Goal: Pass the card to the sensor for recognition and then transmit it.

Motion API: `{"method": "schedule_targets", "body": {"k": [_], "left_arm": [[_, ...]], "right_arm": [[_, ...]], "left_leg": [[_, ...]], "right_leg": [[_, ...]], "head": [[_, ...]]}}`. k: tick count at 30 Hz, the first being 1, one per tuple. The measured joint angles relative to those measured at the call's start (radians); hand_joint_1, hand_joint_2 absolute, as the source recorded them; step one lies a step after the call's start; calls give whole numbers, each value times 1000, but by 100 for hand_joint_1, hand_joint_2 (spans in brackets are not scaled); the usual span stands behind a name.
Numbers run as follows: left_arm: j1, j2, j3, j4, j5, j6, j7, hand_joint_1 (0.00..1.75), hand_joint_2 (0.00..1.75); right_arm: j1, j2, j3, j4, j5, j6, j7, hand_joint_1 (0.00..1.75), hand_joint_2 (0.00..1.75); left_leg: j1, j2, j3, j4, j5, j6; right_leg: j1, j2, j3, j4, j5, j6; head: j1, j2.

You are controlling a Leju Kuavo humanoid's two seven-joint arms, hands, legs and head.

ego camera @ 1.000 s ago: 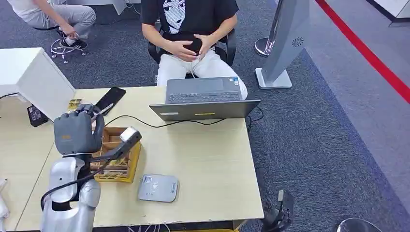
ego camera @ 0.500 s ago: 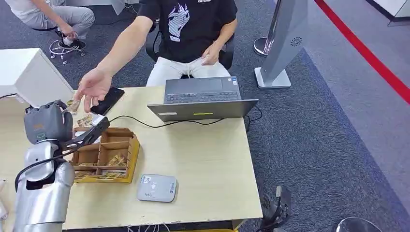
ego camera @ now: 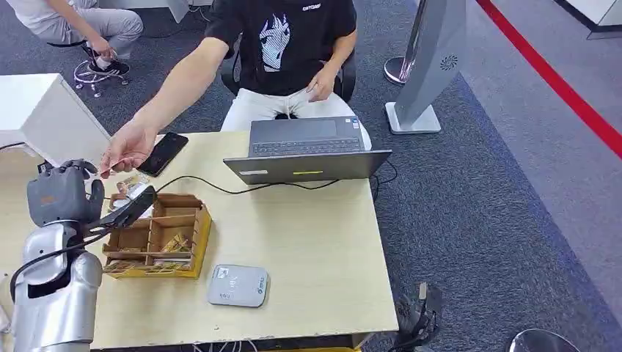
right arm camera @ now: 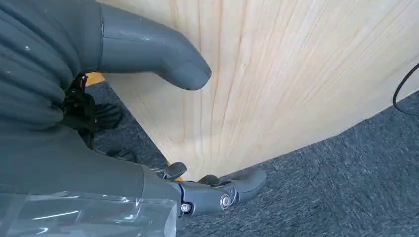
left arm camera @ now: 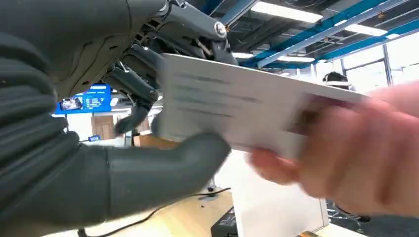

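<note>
Holding card (left arm camera: 232, 106) up, left robot hand (left arm camera: 148, 113) meets person's hand (left arm camera: 365, 158).

- light wood tabletop (ego camera: 308, 235)
- dark grey carpet floor (ego camera: 484, 191), red stripe (ego camera: 557, 81)
- white cabinet (ego camera: 44, 117)
- grey floor stand (ego camera: 433, 66)
- ceiling strip lights (left arm camera: 286, 11), blue beams (left arm camera: 316, 39)

White card (left arm camera: 232, 106) in left hand (left arm camera: 74, 163)
</note>
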Motion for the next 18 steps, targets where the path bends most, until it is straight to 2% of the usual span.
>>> {"method": "schedule_targets", "body": {"k": [10,15,18], "left_arm": [[50,-14,34,-78,16,15,-38,0,175],[106,-23,34,-168,35,40,-101,0,175],[166,-28,23,-242,53,22,-153,0,175]], "right_arm": [[6,0,0,0,-8,0,-3,0,175],[17,0,0,-3,-31,1,-13,0,175],[28,0,-1,-6,-55,7,-19,0,175]], "left_leg": [[0,0,0,0,0,-1],[0,0,0,0,0,-1],[-1,-1,0,0,-1,-1]], "right_leg": [[0,-1,0,0,0,0],[0,0,0,0,0,0],[0,-1,0,0,0,0]], "head": [[0,0],[0,0],[0,0]]}}
